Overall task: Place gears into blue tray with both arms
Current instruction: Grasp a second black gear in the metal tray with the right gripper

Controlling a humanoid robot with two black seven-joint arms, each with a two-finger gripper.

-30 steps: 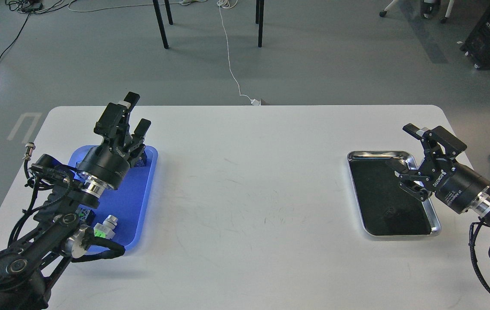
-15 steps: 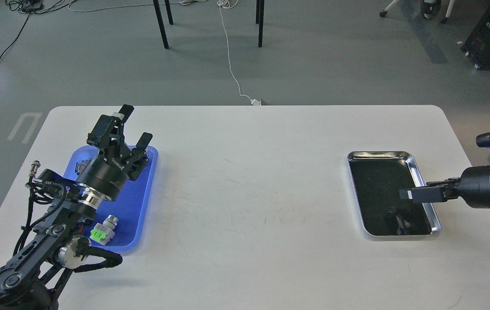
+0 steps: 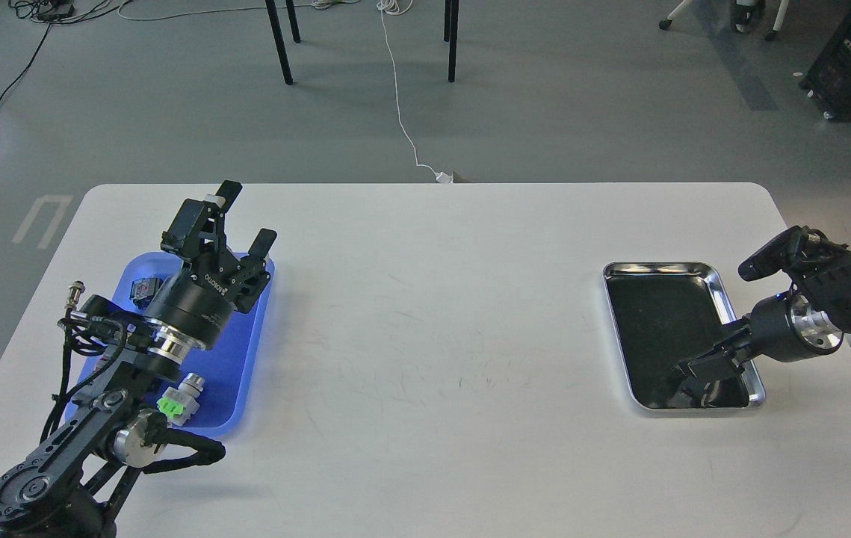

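The blue tray [image 3: 259, 321] lies at the table's left, partly covered by my left arm. My left gripper [image 3: 244, 220] hangs over the tray's far end, open, with nothing between its fingers. My right gripper [image 3: 687, 370] reaches down and left into the near right part of the silver tray [image 3: 660, 266]. It looks dark and edge-on, so its fingers cannot be told apart. I cannot make out any gears against that tray's black inside.
A green push-button switch [image 3: 178, 400] lies at the blue tray's near end, and a dark part [image 3: 146, 288] at its far left. Black chair legs [image 3: 279, 41] and cables stand on the floor beyond the table. The table's right edge is close to the silver tray.
My right arm has turned and its gripper has dropped lower into the silver tray's near right corner. My left gripper has shifted slightly right and stays open.
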